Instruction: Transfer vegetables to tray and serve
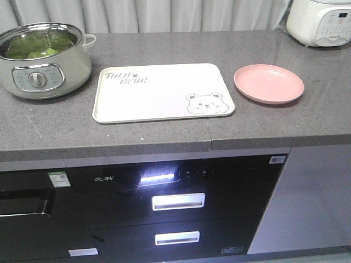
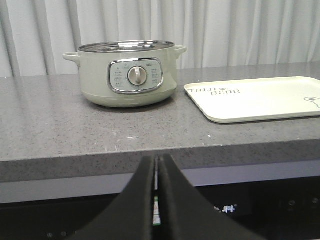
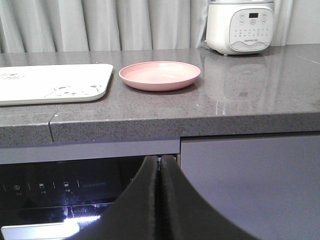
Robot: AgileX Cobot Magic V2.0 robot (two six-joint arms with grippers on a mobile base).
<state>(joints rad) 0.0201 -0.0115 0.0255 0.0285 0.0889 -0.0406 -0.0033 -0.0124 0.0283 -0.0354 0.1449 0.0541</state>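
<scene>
Pot [image 1: 71,74], pink plate [image 1: 269,83] and rice cooker [image 1: 321,22] stand on counter [image 1: 164,137].

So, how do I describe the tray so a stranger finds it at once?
On the grey countertop, look between the green pot and the pink plate. The tray is the flat cream rectangle there, with a bear drawn in one corner; its neighbours are round.
</scene>
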